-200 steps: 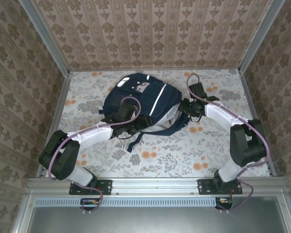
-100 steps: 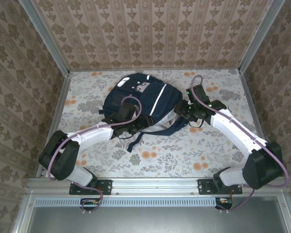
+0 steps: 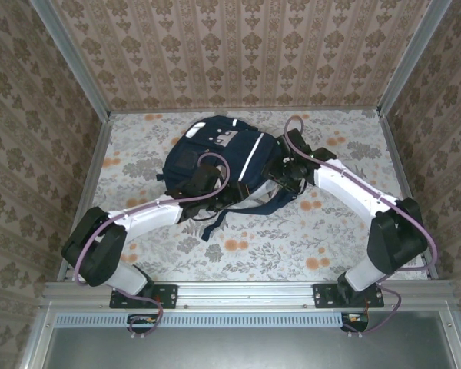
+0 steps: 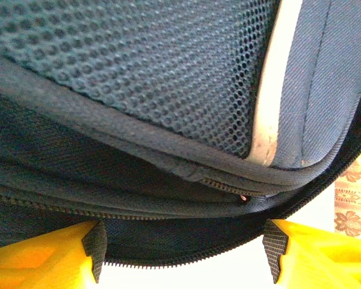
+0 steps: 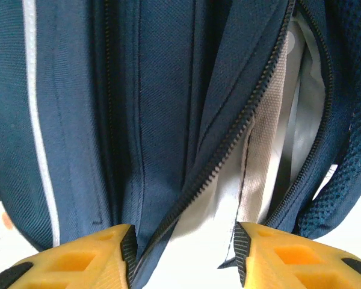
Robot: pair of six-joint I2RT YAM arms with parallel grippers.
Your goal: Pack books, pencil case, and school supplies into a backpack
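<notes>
Backpack (image 3: 215, 150) between left hand (image 4: 182, 244), right hand (image 5: 183, 241) (both at unzipped near edge).

The worktop (image 3: 292, 238) is viewed by the top external camera from above and behind its near edge, angled down and forward so that all four edges are taken in. The backpack (image 3: 215, 150), toward the far edge, is seen whole from a distance. The left wrist camera is held very close against the backpack's mesh and zipper, with the left gripper (image 4: 182, 253) at the frame's bottom. The right wrist camera is held equally close, aimed along an open zipper past the right gripper (image 5: 183, 250). The backpack is shared by all three views.
</notes>
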